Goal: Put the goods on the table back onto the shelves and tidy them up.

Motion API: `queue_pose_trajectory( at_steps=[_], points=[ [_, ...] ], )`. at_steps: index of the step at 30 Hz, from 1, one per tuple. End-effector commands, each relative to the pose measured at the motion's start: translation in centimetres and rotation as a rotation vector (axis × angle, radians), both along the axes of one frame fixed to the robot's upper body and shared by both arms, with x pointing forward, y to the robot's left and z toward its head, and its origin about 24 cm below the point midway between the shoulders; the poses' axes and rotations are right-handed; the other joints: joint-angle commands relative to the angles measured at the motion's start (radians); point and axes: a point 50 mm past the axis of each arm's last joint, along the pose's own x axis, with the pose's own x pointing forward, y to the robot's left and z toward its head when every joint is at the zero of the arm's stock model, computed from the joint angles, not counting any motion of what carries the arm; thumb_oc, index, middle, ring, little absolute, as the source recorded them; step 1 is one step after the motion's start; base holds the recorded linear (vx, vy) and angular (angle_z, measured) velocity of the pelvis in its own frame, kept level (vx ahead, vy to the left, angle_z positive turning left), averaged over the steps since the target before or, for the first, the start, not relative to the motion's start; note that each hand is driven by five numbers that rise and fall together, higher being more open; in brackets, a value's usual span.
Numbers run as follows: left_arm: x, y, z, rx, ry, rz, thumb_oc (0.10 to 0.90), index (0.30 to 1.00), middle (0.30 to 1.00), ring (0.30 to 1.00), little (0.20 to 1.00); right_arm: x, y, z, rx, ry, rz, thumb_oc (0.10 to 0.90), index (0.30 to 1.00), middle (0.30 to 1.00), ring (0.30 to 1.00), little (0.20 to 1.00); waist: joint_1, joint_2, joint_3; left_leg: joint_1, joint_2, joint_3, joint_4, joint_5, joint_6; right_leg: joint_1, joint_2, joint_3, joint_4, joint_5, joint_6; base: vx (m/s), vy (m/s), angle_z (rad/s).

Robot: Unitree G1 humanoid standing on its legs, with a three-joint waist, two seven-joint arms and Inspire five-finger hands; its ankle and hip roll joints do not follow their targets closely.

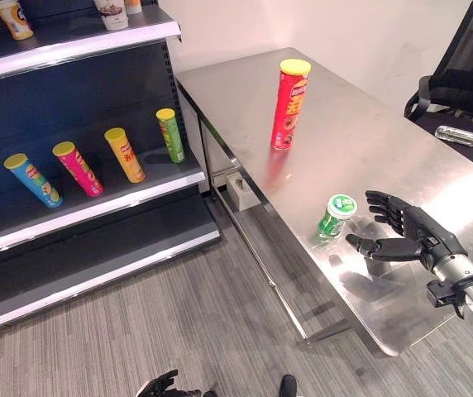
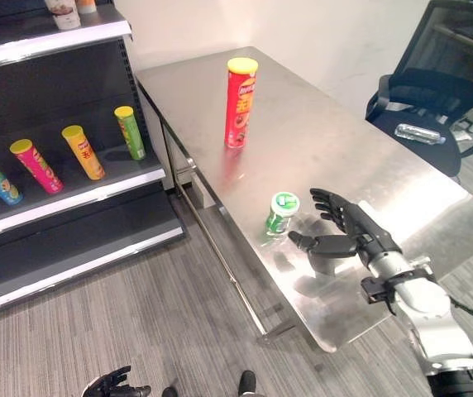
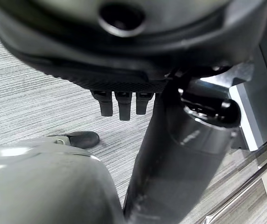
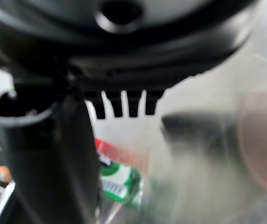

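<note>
The table [image 1: 369,141] is shiny silver steel. On it the tall can [image 1: 289,105] is red with a yellow lid, and the small can [image 1: 336,215] is green with a white and green top. The shelf cans are blue [image 1: 33,180], pink [image 1: 78,169], orange [image 1: 125,155] and green [image 1: 170,135] (all with yellow lids). The floor [image 1: 179,314] has grey stripes.

Short can [image 1: 336,215] stands near the table's [image 1: 360,124] front edge; tall can [image 1: 289,104] behind it; shelves [image 1: 96,198] left.
</note>
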Motion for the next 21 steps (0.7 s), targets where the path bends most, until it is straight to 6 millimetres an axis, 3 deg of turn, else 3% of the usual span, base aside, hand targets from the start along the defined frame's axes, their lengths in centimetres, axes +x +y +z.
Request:
queue_pose_trajectory(
  at_steps=[1,2,16,17,18,19,21],
  points=[
    [1.9,0.8,0.5,0.028,-0.05,-0.056,0.8,0.9,0.9,0.9,0.9,1.5,0.6,5.6,-0.062,-0.239,0.034,0.8,0.9,0.9,0.9,0.9,0.032,-0.03,-0.023,-0.032,-0.017,0.019,0.003,0.013,-0.016,0.079,0.002,-0.045,0.014,-0.109,0.043,0.02,-0.026,0.11],
    [1.7,0.7,0.4,0.033,-0.038,-0.057,0.8,0.9,0.9,0.9,0.9,2.3,1.1,5.3,-0.08,-0.247,0.028,0.8,0.9,0.9,0.9,0.9,0.049,-0.03,-0.023,-0.036,-0.017,0.004,0.003,0.017,-0.019,0.086,0.004,-0.06,0.014,-0.116,0.037,0.02,-0.027,0.16],
    [1.5,0.9,0.3,0.042,-0.026,-0.037,0.8,0.9,0.9,0.9,0.9,3.5,1.7,5.1,-0.136,-0.236,0.02,0.8,0.9,0.9,0.9,0.9,0.068,-0.04,-0.024,-0.042,-0.019,-0.034,0.003,0.02,-0.021,0.102,0.006,-0.097,0.014,-0.127,0.033,0.01,-0.005,0.13],
    [1.5,0.9,0.3,0.042,-0.026,-0.037,0.8,0.9,0.9,0.9,0.9,3.5,1.7,5.1,-0.136,-0.236,0.02,0.776,0.865,0.865,0.865,0.865,0.068,-0.04,-0.024,-0.042,-0.019,-0.034,0.003,0.02,-0.021,0.102,0.006,-0.097,0.014,-0.127,0.033,0.01,0.001,0.16],
    [1.5,0.9,0.3,0.042,-0.024,-0.037,0.8,0.9,0.9,0.9,0.9,3.5,1.7,5.1,-0.163,-0.222,0.031,0.54,0.509,0.509,0.509,0.509,0.071,-0.043,-0.024,-0.042,-0.02,-0.039,0.003,0.021,-0.022,0.106,0.006,-0.101,0.014,-0.127,0.033,0.01,0.002,0.13],
    [1.5,0.9,0.3,0.044,-0.024,-0.037,0.8,0.9,0.9,0.9,0.9,3.4,1.6,5.2,-0.178,-0.217,0.032,0.4,0.3,0.3,0.3,0.3,0.072,-0.044,-0.023,-0.042,-0.021,-0.041,0.003,0.021,-0.022,0.107,0.006,-0.102,0.014,-0.127,0.033,0.01,0.003,0.09],
    [1.4,1.0,0.3,0.044,-0.023,-0.036,0.8,0.9,0.9,0.9,0.9,3.3,1.5,5.2,-0.199,-0.205,0.04,0.4,0.3,0.3,0.3,0.3,0.072,-0.045,-0.023,-0.044,-0.021,-0.044,0.003,0.022,-0.023,0.107,0.005,-0.107,0.014,-0.127,0.033,0.0,0.004,0.11]
  ],
)
